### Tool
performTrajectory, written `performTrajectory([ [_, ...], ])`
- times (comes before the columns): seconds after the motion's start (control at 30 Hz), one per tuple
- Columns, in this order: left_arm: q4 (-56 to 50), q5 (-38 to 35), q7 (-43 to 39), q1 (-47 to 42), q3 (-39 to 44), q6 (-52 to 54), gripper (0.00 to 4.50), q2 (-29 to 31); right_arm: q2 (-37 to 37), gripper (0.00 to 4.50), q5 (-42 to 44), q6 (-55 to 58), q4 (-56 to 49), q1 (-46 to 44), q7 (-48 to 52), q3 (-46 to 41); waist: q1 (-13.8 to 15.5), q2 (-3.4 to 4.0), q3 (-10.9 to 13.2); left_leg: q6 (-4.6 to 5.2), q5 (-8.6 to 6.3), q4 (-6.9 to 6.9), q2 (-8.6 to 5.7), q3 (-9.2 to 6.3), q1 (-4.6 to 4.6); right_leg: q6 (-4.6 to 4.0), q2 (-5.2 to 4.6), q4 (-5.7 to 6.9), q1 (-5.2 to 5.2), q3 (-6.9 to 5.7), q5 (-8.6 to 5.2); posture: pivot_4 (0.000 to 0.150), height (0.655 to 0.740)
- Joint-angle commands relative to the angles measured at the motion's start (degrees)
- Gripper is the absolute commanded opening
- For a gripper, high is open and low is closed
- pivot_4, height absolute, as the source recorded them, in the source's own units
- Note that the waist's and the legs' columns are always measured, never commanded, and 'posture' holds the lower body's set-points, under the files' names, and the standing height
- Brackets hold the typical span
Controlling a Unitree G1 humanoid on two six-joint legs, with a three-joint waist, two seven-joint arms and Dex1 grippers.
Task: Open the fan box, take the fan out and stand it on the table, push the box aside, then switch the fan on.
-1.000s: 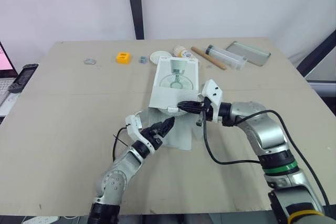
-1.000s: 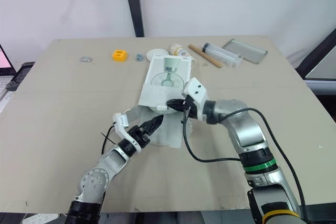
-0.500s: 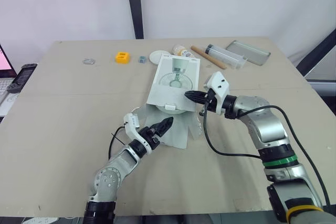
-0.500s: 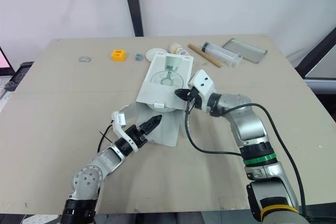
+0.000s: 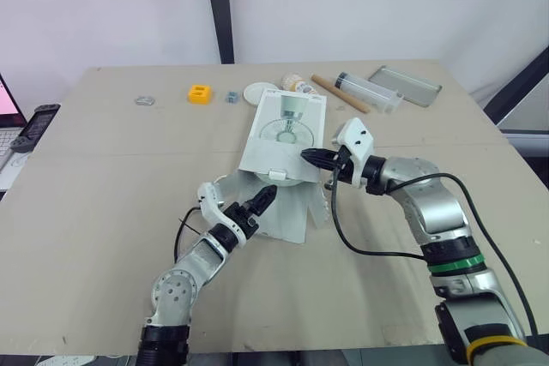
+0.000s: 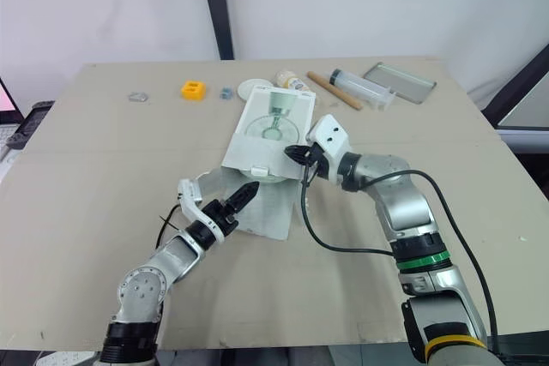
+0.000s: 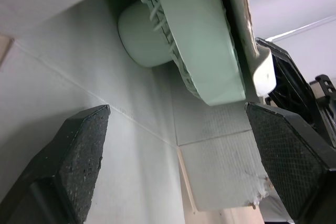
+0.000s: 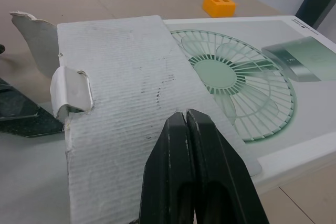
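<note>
The white fan box [image 5: 286, 139] lies flat mid-table with a fan pictured on its top. Its near end stands open, flaps [image 5: 287, 214] spread on the table. My left gripper [image 5: 262, 199] reaches into that opening. In the left wrist view its fingers [image 7: 79, 150] stand wide open, with the pale green fan [image 7: 199, 40] just ahead inside the box. My right gripper [image 5: 310, 157] is shut, its tips at the box top's near right edge. In the right wrist view its closed fingertips [image 8: 187, 121] hover over the corrugated top flap [image 8: 121, 98].
Along the back of the table lie a metal clip [image 5: 146, 100], an orange block [image 5: 200, 93], a white disc [image 5: 262, 92], a small bottle [image 5: 298, 84], a wooden stick [image 5: 339, 94], a clear tube [image 5: 369, 92] and a metal tray [image 5: 405, 86]. A dark handset [image 5: 39, 122] sits at the left edge.
My left gripper has pushed forward into the box's open end. My right gripper moved up from the opening to the top's right edge, then stayed still.
</note>
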Motion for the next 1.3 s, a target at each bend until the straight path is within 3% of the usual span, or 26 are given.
performTrajectory([
  [0.03,1.1,-1.4,0.2,-1.5,0.0,-1.1,4.41,-5.9,-0.4,0.00,-0.2,0.1,-1.4,0.7,0.2,-0.3,0.0,0.00,0.0,0.00,0.00,0.00,0.00,0.00,0.00,0.00,0.00,0.00,0.00,0.00,0.00,0.150,0.7400],
  [0.9,7.1,-4.1,-2.4,-6.9,-0.9,-1.4,4.41,-5.4,-0.6,0.00,-0.7,1.0,-3.3,2.3,-0.6,-0.2,0.0,0.00,0.0,0.00,0.00,0.00,-0.02,-0.01,-0.01,0.00,0.02,0.00,0.00,-0.03,0.00,0.150,0.7400],
  [0.93,7.5,-3.9,-2.5,-6.8,-0.9,-1.5,3.91,-5.5,-0.6,0.00,-0.7,1.1,-3.4,2.3,-0.6,-0.2,0.0,0.00,0.0,0.00,0.00,0.00,-0.02,-0.01,-0.01,0.00,0.01,0.00,0.00,-0.03,0.00,0.150,0.7400],
  [1.03,8.4,-3.3,-2.9,-6.7,-1.1,-1.8,3.14,-5.5,-0.6,0.00,-0.6,1.3,-3.8,2.6,-0.8,-0.3,0.0,0.00,0.0,0.00,0.00,0.00,-0.02,-0.01,-0.01,0.00,0.01,0.00,0.00,-0.03,0.00,0.150,0.7400],
  [1.2,8.5,-3.0,-3.6,-5.9,-1.1,-2.0,1.28,-5.5,-0.8,0.00,-0.5,1.7,-4.5,3.1,-0.9,-0.4,0.0,0.00,0.0,-0.01,0.01,0.01,-0.02,-0.02,0.00,0.00,0.01,0.00,0.01,-0.03,0.00,0.150,0.7400],
  [1.3,8.2,-3.3,-4.4,-5.5,-0.9,-2.1,1.11,-5.5,-0.9,0.00,-0.5,1.9,-4.6,3.1,-1.1,-0.5,0.0,-0.01,0.0,-0.02,0.01,0.01,-0.01,-0.01,0.01,0.00,0.02,0.00,0.02,-0.02,0.00,0.150,0.7400],
])
